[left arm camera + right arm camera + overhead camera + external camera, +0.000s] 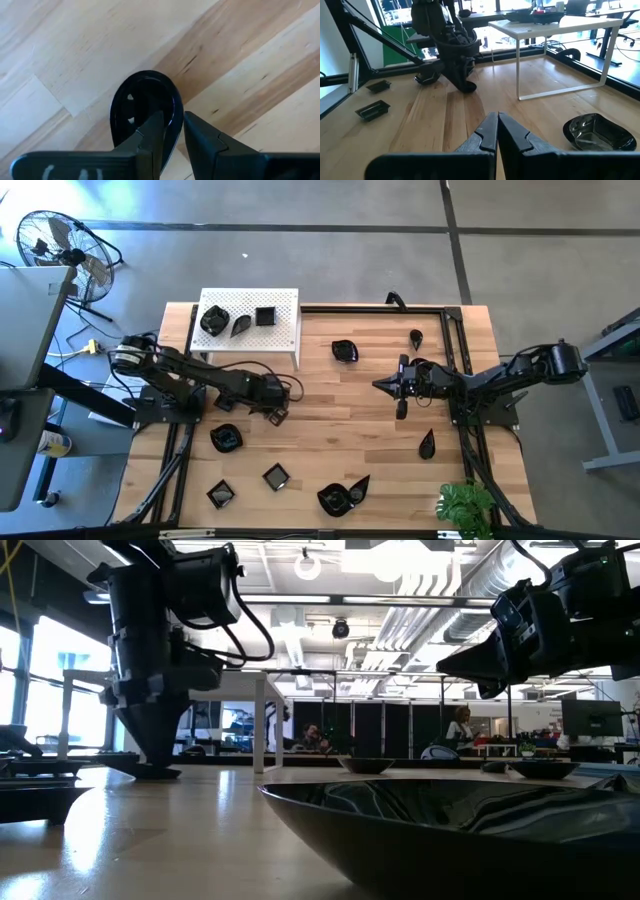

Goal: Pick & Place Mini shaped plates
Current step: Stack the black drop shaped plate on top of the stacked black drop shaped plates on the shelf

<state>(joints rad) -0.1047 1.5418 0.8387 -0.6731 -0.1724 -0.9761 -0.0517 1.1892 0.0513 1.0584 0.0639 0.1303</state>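
Several small glossy black mini shaped plates lie about the wooden table, among them a round one (344, 351), a teardrop (427, 445), squares (276, 476) and a leaf-shaped one (340, 498). Three more sit on the white perforated stand (250, 345). My left gripper (275, 416) is at the table's left middle, part open over an oval black plate (142, 97). My right gripper (380, 386) hangs shut above the bare wood right of centre, its fingers (490, 132) together, touching nothing. My left gripper straddles the oval plate's rim (176, 107), one finger (152, 130) inside the bowl and the other (200, 135) outside it. The fingers come from above, pointing down. The plate is still on the table.
The white stand (262, 710) occupies the far left of the table. Black frame rails (455, 340) run along the far and right edges. A green plant (465, 505) stands at the near right corner. Bare wood lies between the two grippers.
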